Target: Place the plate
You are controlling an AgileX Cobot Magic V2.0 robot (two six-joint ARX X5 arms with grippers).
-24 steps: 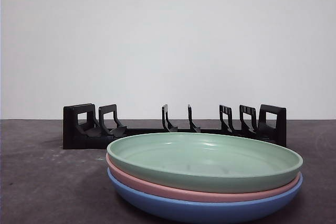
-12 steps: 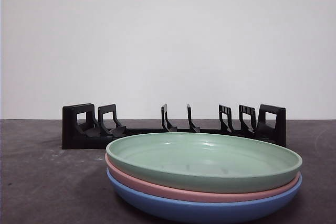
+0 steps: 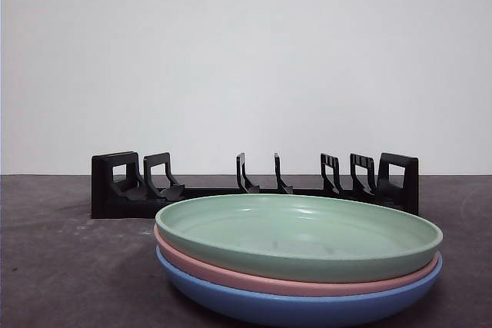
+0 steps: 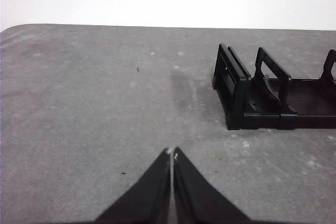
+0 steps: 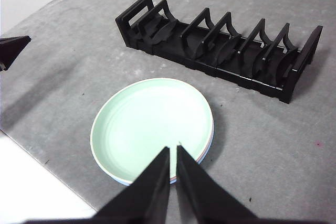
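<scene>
- Front view: three plates sit stacked flat on the table, the green plate on top, a pink plate under it and a blue plate at the bottom. Behind them the black rack stands with every slot bare. Neither of my arms shows here, so I judge the task has not yet begun: no plate is lifted, none is slotted.
- Left wrist view: my left gripper hangs over bare table with its jaws pressed together, gripping nothing. One end of the rack lies nearby, off to one side; no plate is in sight here.
- Right wrist view: my right gripper hovers high above the stack, its jaws nearly touching with only a thin slit between them, holding nothing. The green plate lies just this side of the rack, close but apart from it. A dark tip at the picture's edge is likely my other arm.
- What is left, as I judge it: everything — opening, taking the top plate by its rim, and standing it in a slot.
</scene>
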